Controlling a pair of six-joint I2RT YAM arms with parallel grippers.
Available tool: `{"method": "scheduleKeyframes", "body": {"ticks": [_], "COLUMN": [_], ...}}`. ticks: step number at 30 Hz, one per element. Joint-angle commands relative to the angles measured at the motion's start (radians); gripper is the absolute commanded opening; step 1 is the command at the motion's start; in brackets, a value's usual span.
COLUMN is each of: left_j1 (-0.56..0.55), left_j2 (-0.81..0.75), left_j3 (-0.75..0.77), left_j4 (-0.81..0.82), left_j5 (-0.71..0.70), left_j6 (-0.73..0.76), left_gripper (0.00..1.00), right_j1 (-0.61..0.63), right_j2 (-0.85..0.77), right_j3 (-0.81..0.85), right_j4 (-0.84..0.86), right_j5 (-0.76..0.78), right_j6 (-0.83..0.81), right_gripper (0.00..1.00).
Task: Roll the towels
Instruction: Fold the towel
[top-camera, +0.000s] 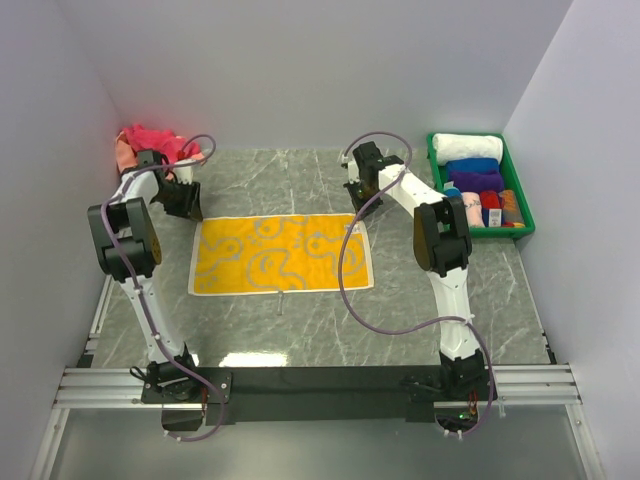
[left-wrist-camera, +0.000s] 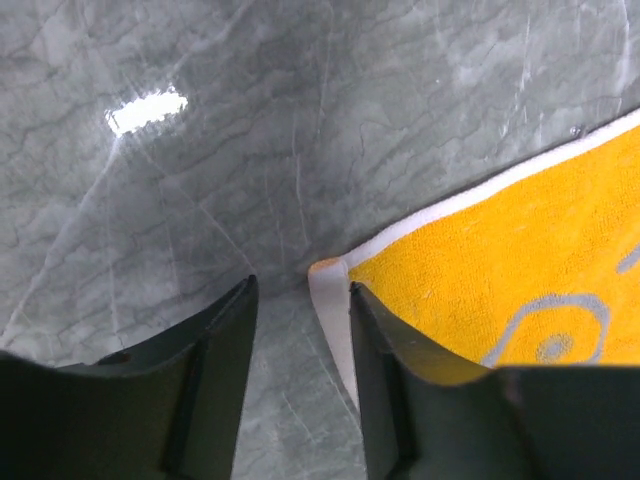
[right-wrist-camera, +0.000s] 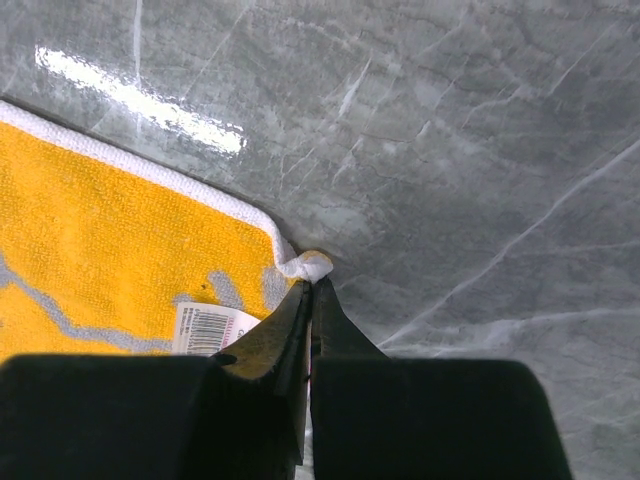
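A yellow towel (top-camera: 282, 253) with pale trim and grey squiggles lies spread flat mid-table. My left gripper (top-camera: 190, 207) is at its far left corner, open. In the left wrist view the jaws (left-wrist-camera: 300, 288) straddle the white corner trim (left-wrist-camera: 330, 278), one finger over the towel's edge and the other over bare table. My right gripper (top-camera: 362, 208) is at the far right corner. Its jaws (right-wrist-camera: 314, 288) are shut, pinching the bunched white corner (right-wrist-camera: 312, 266) next to the barcode label (right-wrist-camera: 212, 327). Crimson and salmon towels (top-camera: 150, 145) lie heaped at the back left.
A green tray (top-camera: 495, 233) at the back right holds several rolled towels, among them white (top-camera: 467, 147), blue and purple. Grey walls close in the marble table (top-camera: 290, 180) on three sides. Purple cables loop off both arms.
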Motion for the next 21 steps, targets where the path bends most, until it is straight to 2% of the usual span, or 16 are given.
{"method": "scheduleKeyframes", "body": {"ticks": [1, 12, 15, 16, 18, 21], "left_j1": [-0.021, -0.06, -0.06, -0.058, -0.06, -0.06], "left_j2": [0.019, 0.017, 0.022, 0.02, 0.02, 0.031], "left_j3": [0.046, 0.003, 0.0, 0.002, 0.008, 0.057], "left_j4": [0.015, 0.042, 0.044, 0.047, 0.053, 0.035], "left_j5": [-0.017, -0.072, -0.089, -0.089, -0.109, -0.11], "left_j6": [0.001, -0.006, -0.006, -0.008, -0.021, -0.028], "left_gripper": [0.46, 0.29, 0.19, 0.1, 0.02, 0.01], "right_j1": [-0.003, -0.006, -0.006, -0.006, -0.009, -0.017], "right_j2": [-0.02, -0.023, -0.025, -0.025, -0.027, -0.025], "right_j3": [0.008, 0.014, 0.017, 0.018, 0.027, 0.043], "right_j4": [0.027, 0.022, 0.021, 0.022, 0.021, 0.016], "right_j5": [-0.017, -0.01, -0.004, -0.002, -0.001, 0.004], "right_j6": [-0.004, -0.009, -0.012, -0.012, -0.015, -0.015], "right_gripper": [0.0, 0.0, 0.0, 0.0, 0.0, 0.0]}}
